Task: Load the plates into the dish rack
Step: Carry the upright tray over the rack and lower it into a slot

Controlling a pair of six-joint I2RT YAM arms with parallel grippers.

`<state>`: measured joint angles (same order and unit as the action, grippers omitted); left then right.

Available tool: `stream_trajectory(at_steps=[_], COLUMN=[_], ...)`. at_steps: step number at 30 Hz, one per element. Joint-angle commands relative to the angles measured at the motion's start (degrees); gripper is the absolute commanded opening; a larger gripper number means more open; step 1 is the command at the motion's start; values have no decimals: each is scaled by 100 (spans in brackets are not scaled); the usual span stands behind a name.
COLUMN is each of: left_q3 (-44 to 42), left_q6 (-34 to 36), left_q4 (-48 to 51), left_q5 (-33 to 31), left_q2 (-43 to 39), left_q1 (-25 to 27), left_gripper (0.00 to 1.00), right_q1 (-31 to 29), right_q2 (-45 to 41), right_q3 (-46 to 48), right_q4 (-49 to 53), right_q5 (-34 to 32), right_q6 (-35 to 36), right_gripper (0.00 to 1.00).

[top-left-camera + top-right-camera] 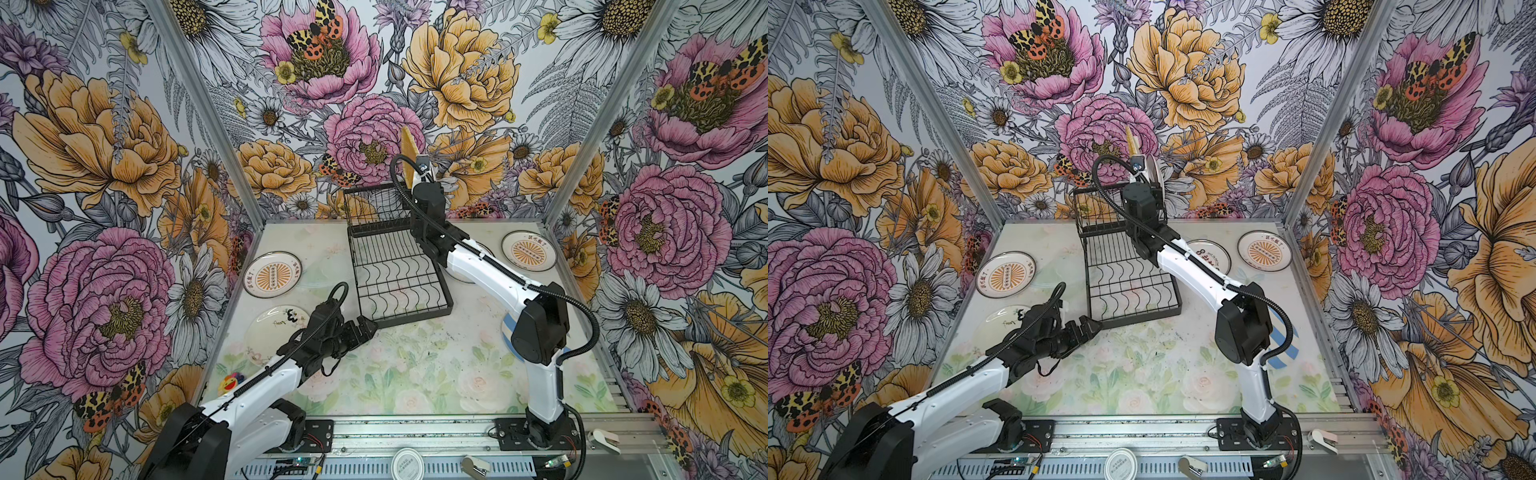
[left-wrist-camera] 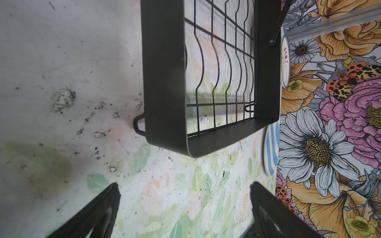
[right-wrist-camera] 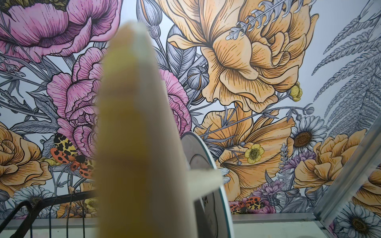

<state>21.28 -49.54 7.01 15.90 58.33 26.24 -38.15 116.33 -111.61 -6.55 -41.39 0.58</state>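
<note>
- Down front first: left gripper (image 1: pixel 369 329) spread wide, gripping nothing, tips just off the near corner of the dish rack (image 1: pixel 415 319).
- Just beside that arm, two plates flat on the table: script plate (image 1: pixel 270 332), then sunburst plate (image 1: pixel 272 275). Left arm clearly the nearer one for both.
- Mid-table: blue-striped plate (image 2: pixel 271 150) lying flat, mostly buried under the right arm in both top views, plain from the left wrist.
- Far end, the real action: right gripper (image 1: pixel 420 168) clamped tight on the yellow woven plate (image 1: pixel 409 143), held on edge, upright, above the raised slotted tier.
- Likely call: straight down, edge kept in line with the slot wires.
- Only clear from the right wrist: teal-rimmed plate (image 3: pixel 208 175) already standing just beside the yellow one, half hidden from the top.
</note>
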Motion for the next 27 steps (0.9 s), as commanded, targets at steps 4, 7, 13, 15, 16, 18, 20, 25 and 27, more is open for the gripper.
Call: stream_trajectory(at_steps=[4, 7, 13, 15, 16, 18, 20, 25, 27], left_q3=[-149, -194, -261, -273, -282, -286, -299, -322, -333], left_q6=[-59, -69, -91, -91, -91, -86, -82, -80, -82], left_q4=[-153, -164, -177, -195, -192, -195, -205, -202, -206], left_q5=[-36, -49, -35, -34, -17, -16, -8, 15, 10], left_q2=[-150, -188, -244, -244, -239, -247, -246, -261, -271], left_q1=[-80, -93, -129, -142, -154, -163, -185, -224, -237], left_gripper=[99, 99, 99, 99, 99, 99, 99, 99, 99], right_q1=[-8, 0, 26, 42, 48, 75, 95, 150, 167], right_q2=[185, 300, 503, 563, 595, 647, 696, 762, 777], right_q3=[-503, -628, -858, -913, -958, -1010, -1058, -1099, -1086], right_q4=[-202, -141, -28, -1, 26, 90, 149, 285, 320], right_q5=[-106, -165, -247, -266, -281, -274, -273, -264, -265], right_q6=[-176, -171, -188, -190, -194, -231, -268, -395, -422], right_gripper=[0, 0, 0, 0, 0, 0, 0, 0, 0])
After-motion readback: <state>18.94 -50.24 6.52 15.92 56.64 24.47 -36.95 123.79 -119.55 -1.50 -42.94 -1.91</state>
